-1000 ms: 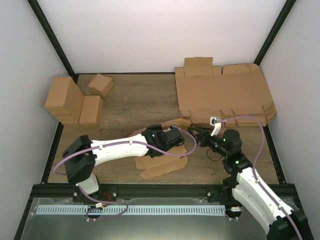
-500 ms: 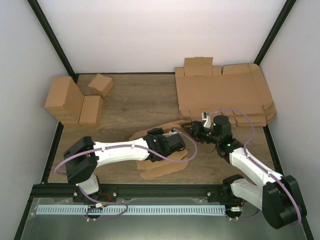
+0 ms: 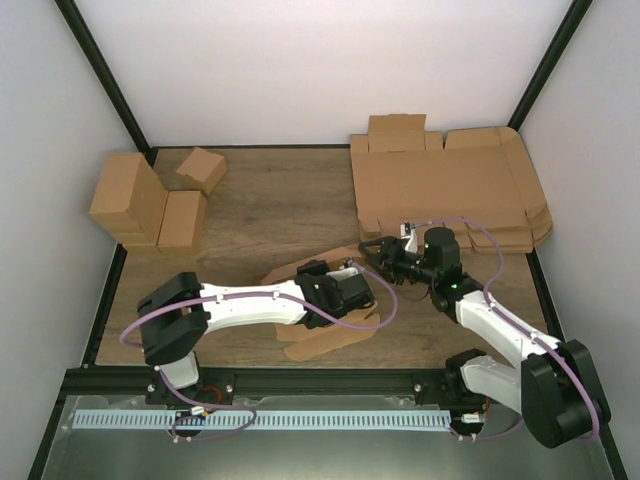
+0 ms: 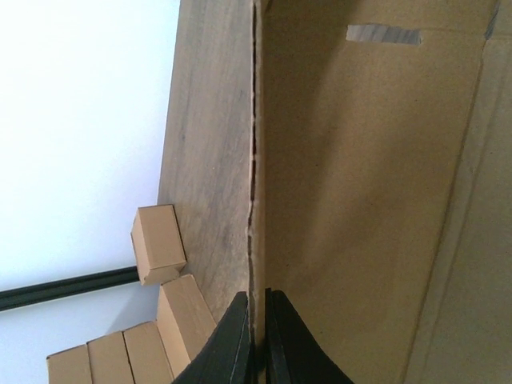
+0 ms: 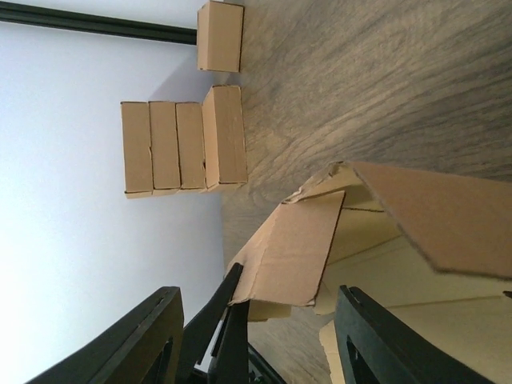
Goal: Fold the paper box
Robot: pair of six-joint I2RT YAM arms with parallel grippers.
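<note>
The paper box (image 3: 325,338) is a brown die-cut piece lying partly folded at the middle front of the table, with flaps standing up. My left gripper (image 3: 358,285) is over its middle, shut on the edge of an upright wall; in the left wrist view the fingers (image 4: 240,344) pinch that edge of the box (image 4: 360,200). My right gripper (image 3: 372,252) is at the box's right end, open. In the right wrist view a raised flap of the box (image 5: 292,248) stands between its wide-apart fingers (image 5: 384,344), touching neither.
A thick pile of flat cardboard sheets (image 3: 445,190) lies at the back right. A group of folded boxes (image 3: 140,205) and one separate small box (image 3: 202,168) stand at the back left. Black frame posts run along the table's sides.
My right arm has moved slightly left at the box's end, its jaws narrowing. The left gripper has shifted slightly nearer with the wall held.
</note>
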